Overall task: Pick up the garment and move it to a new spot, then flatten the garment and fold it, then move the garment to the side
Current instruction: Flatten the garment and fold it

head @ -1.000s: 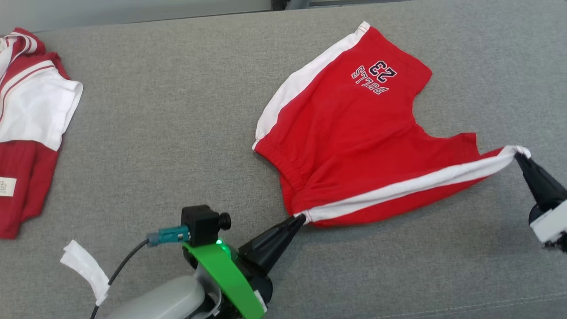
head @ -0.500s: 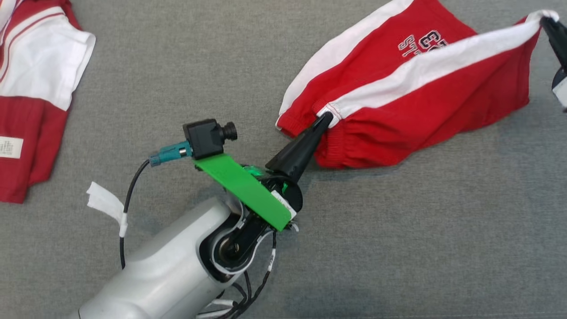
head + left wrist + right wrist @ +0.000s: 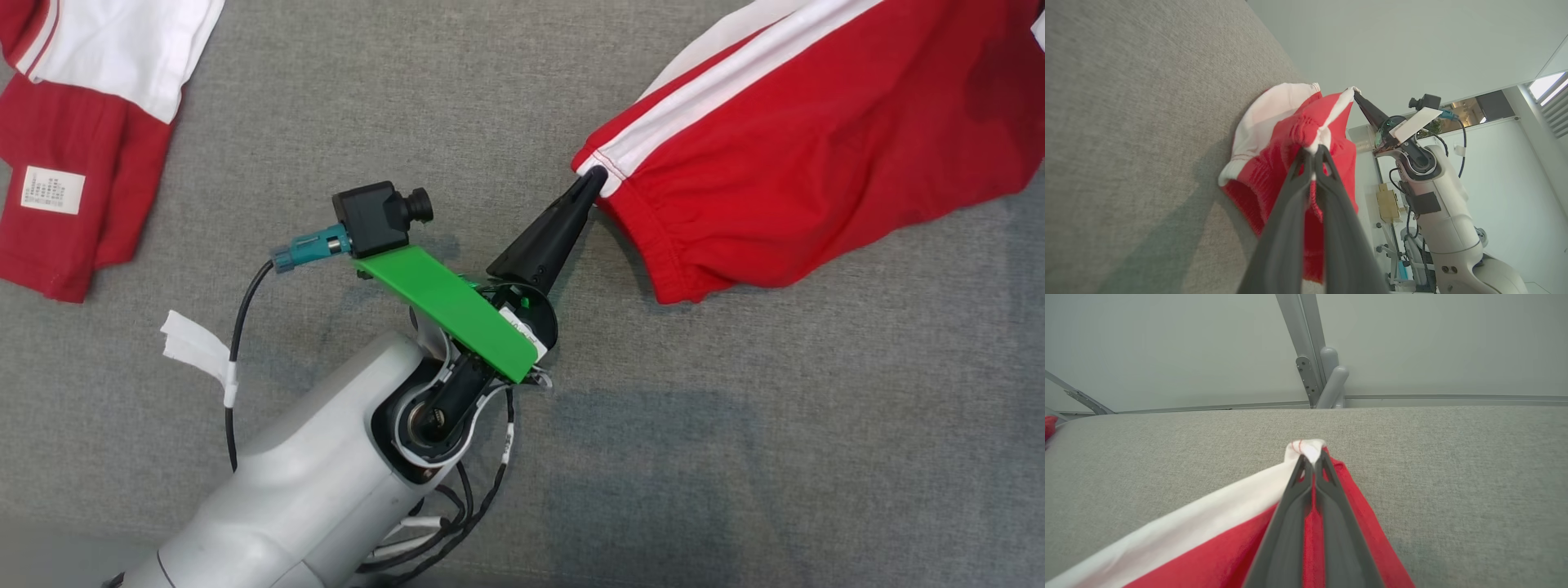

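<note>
We see left claw (image 3: pixel 594 174) and right claw (image 3: pixel 1312 456) each clamped on a red shorts (image 3: pixel 816 139) corner; folding appears unfinished, side placement outstanding.

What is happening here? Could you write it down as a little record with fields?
Surface: grey fabric surface
Garment: red shorts with white side stripes
Left jaws: shut on the waistband corner, at the stripe's end
Right jaws: shut on another white-striped corner
Garment state: stretched between the two arms
Nearby: red and white shirt, lying apart at the left
</note>
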Controlling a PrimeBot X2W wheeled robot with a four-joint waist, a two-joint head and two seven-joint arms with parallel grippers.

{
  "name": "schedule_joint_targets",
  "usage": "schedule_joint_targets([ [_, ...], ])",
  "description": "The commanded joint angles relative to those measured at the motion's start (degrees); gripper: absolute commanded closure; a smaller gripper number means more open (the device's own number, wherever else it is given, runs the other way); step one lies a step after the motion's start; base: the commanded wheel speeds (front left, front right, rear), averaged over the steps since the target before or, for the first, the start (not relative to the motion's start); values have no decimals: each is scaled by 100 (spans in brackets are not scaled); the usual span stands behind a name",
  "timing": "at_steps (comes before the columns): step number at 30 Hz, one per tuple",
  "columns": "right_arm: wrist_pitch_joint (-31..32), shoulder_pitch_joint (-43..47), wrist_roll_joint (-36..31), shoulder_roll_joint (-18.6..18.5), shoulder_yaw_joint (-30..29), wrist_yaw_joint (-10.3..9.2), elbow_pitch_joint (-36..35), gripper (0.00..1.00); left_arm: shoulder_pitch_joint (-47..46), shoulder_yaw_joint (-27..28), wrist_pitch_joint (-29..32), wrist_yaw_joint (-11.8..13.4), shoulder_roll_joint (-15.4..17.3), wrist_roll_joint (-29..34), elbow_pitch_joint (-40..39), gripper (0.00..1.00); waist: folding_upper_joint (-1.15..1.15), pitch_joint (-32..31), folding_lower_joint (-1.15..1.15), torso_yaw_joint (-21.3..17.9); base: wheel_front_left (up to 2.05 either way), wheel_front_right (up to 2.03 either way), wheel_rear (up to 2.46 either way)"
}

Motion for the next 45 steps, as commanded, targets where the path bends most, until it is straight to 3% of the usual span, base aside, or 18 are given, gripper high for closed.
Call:
schedule_joint_targets([
  [1,-56,-169,-82,-14,83,0,149,100,-104,35,-29,-14,-47,131,68,100,0,221,0,226,0,0,0],
  [5,-117,-380,-171,27,306,0,384,100,-126,69,-70,-14,-119,198,225,100,0,293,0,285,0,0,0],
  [7,-167,-476,-253,43,470,0,488,97,-135,90,-75,-14,-122,206,309,85,0,329,0,284,0,0,0],
  [8,-206,-520,-275,60,546,0,542,90,-141,88,-75,-14,-123,226,344,80,0,341,0,282,0,0,0],
  [9,-228,-563,-280,81,604,0,593,73,-141,90,-76,-13,-133,227,378,65,0,350,0,280,0,0,0],
  [10,-262,-599,-273,96,652,0,643,51,-135,95,-73,-11,-148,202,413,29,0,353,0,278,0,0,0],
  [11,-302,-633,-272,109,712,0,685,0,-149,102,-88,-6,-154,228,456,0,0,346,0,273,0,0,0],
  [17,-704,-499,199,259,637,0,956,0,-48,64,-266,-1,-140,625,861,0,0,90,0,184,0,0,0],
  [20,-889,-240,536,236,606,0,854,0,-11,45,-370,-1,-2,1245,1180,0,0,-88,0,120,0,0,0],
  [24,-1049,336,970,-24,624,0,594,0,271,857,-399,375,-158,2853,1360,0,0,-307,0,84,0,0,0],
  [29,-1255,1088,1233,-377,665,0,383,0,1339,2052,-395,1014,-497,5025,579,0,0,-514,0,73,0,0,0],
  [32,-1369,1375,1173,-534,711,0,440,0,2017,2324,-396,1221,-677,6108,56,0,0,-586,0,112,0,0,0],
  [39,-1357,1345,1006,-642,631,0,953,0,2886,2405,-396,1081,-974,7229,-462,0,0,-568,0,401,0,0,0],
  [45,-1124,962,680,-582,583,0,1685,0,3005,2426,-396,1054,-1035,7526,-567,0,0,-501,0,657,0,0,0],
])
